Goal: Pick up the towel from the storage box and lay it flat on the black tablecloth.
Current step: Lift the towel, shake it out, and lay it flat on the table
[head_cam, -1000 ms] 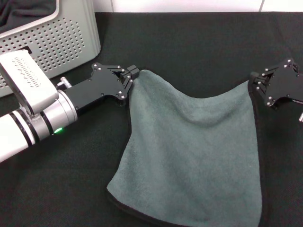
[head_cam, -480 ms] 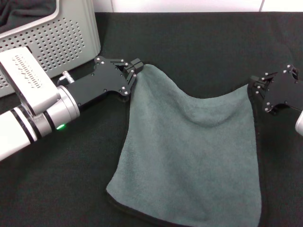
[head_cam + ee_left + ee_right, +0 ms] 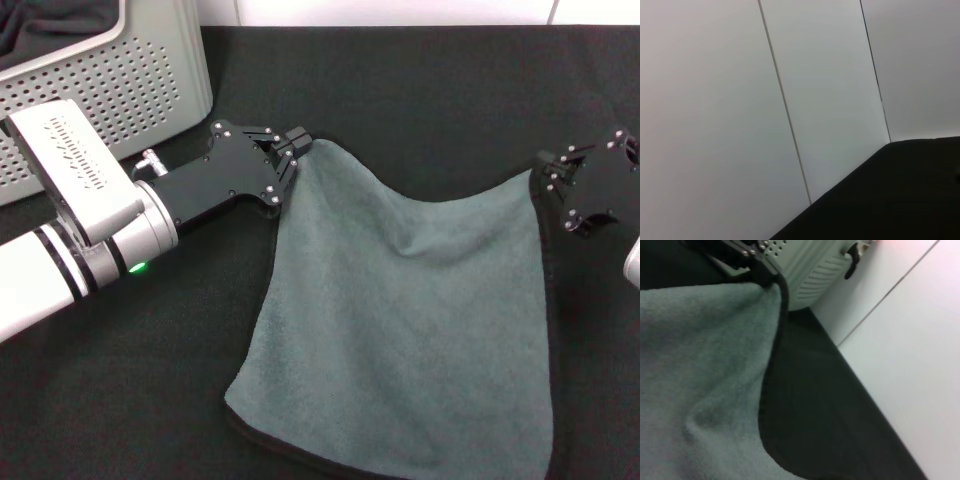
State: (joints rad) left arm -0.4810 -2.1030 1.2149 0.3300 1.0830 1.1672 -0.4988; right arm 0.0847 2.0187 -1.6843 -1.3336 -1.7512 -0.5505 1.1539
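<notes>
While both arms are holding the towel [image 3: 400,330] stretched between them, the head view is showing the left gripper [image 3: 293,152] with its jaws pinched shut on the towel's upper left corner and the right gripper [image 3: 560,188] with its jaws clamped on the upper right corner, near the picture's right edge. Compared with a second ago, both grippers are sitting a little farther from the robot and slightly farther apart, so the sag along the top edge is looking shallower and the cloth is being drawn tauter. The lower part of the towel is already lying on the black tablecloth [image 3: 420,90], grey-green side up, with its black trim showing along the near edge. The storage box [image 3: 150,80] is standing at the far left, well apart from the towel, with a dark cloth [image 3: 50,25] still lying inside it. The left wrist view is taking in only a pale panelled wall [image 3: 765,100] and a dark wedge of the tablecloth-covered surface; neither the jaws nor the towel are appearing there. The right wrist view is looking across the towel's fluffy face and black-trimmed edge toward the left gripper at the far corner, with the perforated box just behind it and the tablecloth beside the wall. Judging from this, the spreading is nearly done: what remains is probably lowering the two held corners onto the tablecloth and letting go.
</notes>
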